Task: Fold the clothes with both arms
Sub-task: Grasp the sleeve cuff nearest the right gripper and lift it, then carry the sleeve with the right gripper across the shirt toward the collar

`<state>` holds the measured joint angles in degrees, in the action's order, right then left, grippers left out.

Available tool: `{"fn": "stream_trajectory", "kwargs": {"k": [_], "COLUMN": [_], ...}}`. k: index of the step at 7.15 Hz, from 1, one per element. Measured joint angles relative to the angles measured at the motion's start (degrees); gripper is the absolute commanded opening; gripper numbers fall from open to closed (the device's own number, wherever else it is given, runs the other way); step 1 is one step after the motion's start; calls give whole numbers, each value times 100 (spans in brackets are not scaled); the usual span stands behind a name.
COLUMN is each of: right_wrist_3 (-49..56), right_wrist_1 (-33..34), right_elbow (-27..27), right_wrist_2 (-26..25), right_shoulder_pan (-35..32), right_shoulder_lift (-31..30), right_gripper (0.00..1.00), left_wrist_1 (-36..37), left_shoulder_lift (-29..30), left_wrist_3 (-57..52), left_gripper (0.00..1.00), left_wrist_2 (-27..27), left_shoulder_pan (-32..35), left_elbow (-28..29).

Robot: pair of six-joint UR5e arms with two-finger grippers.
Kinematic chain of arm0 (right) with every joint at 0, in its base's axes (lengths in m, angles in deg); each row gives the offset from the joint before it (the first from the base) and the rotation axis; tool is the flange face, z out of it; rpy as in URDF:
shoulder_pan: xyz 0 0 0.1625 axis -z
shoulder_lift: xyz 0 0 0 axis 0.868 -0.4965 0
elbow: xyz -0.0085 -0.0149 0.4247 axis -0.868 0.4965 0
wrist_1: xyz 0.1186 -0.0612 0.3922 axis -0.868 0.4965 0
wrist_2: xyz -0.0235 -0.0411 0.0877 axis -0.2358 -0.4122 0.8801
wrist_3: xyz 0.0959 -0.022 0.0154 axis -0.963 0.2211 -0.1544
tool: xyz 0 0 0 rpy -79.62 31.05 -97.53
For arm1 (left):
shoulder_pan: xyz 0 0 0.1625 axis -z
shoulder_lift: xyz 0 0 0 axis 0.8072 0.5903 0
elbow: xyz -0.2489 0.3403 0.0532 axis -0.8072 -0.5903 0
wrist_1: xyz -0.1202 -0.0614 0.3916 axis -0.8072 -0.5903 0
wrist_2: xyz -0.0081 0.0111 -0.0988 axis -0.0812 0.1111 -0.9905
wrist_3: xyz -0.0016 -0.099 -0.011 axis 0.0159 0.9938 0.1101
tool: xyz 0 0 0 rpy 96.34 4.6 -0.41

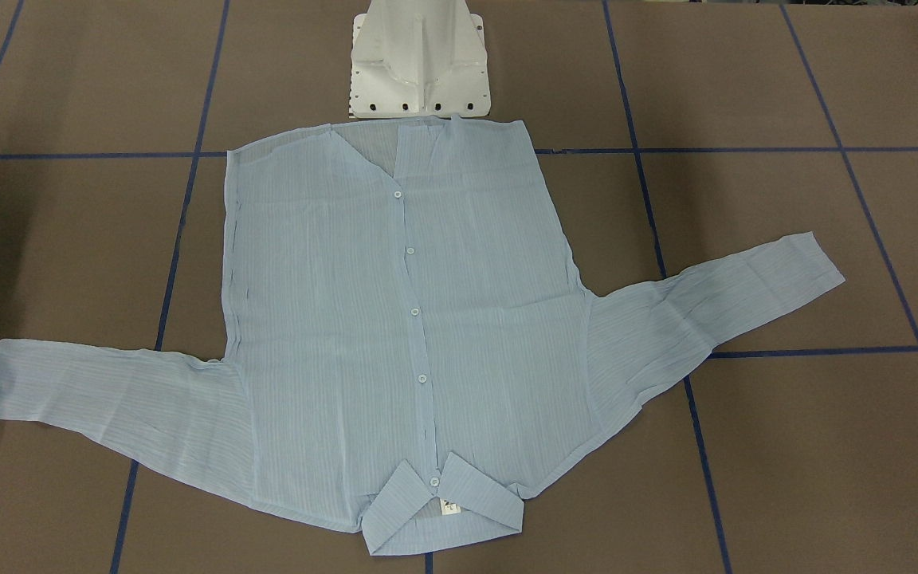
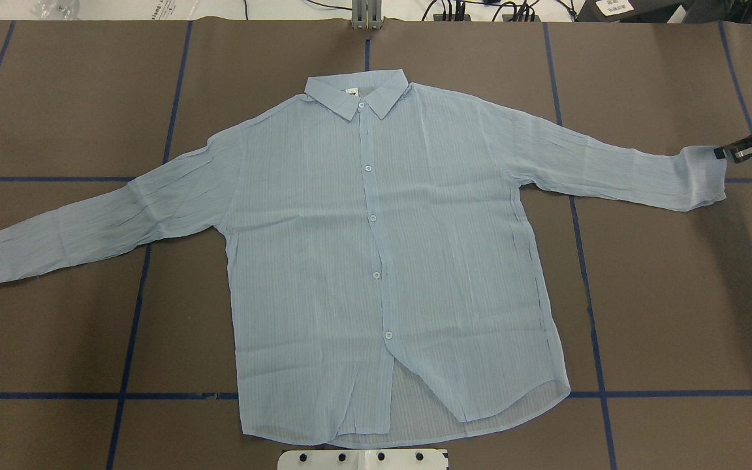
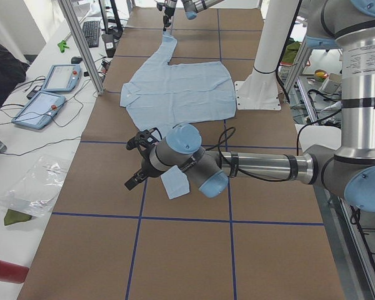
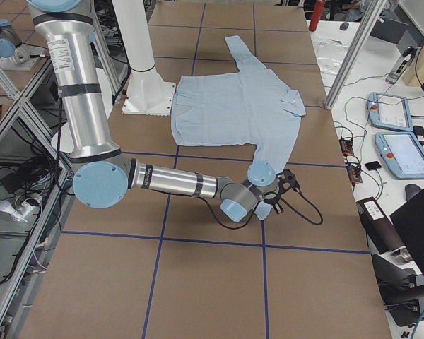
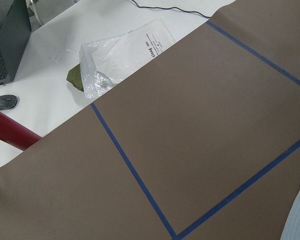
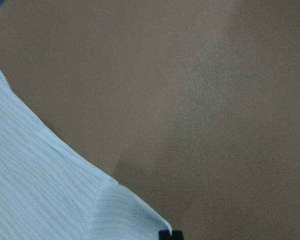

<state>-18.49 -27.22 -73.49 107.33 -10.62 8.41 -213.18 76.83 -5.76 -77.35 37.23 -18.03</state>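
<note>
Left arm (image 3: 262,167) is held high over the table (image 2: 676,294), nearest in the left side view. Its left claw (image 3: 131,183) is past the left cuff (image 3: 174,185), over bare paper; wide or narrow, I cannot tell. Right arm (image 4: 173,182) is low and moving. The right claw (image 2: 725,154) tip touches the right cuff (image 2: 702,179) at 3 o'clock overhead, grip closed.

Shirt (image 2: 376,261) lies flat mid-table, buttoned: collar at 12, hem at 6, sleeves toward 9 and 3.

Folding looks unstarted; the right claw has just pinched its cuff. Next, the right claw must carry the sleeve inward.

Table is brown paper gridded with blue tape (image 2: 588,294). Pendants (image 3: 40,106) and a bag (image 5: 120,55) sit on a white bench (image 3: 25,156) past 12.
</note>
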Motion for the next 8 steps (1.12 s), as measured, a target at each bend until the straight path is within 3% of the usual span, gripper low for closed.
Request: {"fn": "stream_trajectory", "kwargs": {"k": [2,4,6,8], "right_wrist_3": [-852,-2044,-3392,-4504], "right_wrist_1": [737,2001,3589,4653], "right_elbow": [-1073,-2049,-2336,-1935], "right_wrist_2": [-350,-1392,-2802,-3748], "right_shoulder_pan": [153,899,1962,2673], "right_shoulder_lift": [41,484,1624,2966], "right_gripper": [0,0,0,0], "left_wrist_1": [0,0,0,0], "left_shoulder_lift": [2,8,15,21], "left_wrist_3": [2,8,15,15], "left_gripper": [100,100,100,100], "left_wrist_2": [0,0,0,0], "left_shoulder_pan": [0,-4,-8,-8], "left_elbow": [6,8,43,79]}}
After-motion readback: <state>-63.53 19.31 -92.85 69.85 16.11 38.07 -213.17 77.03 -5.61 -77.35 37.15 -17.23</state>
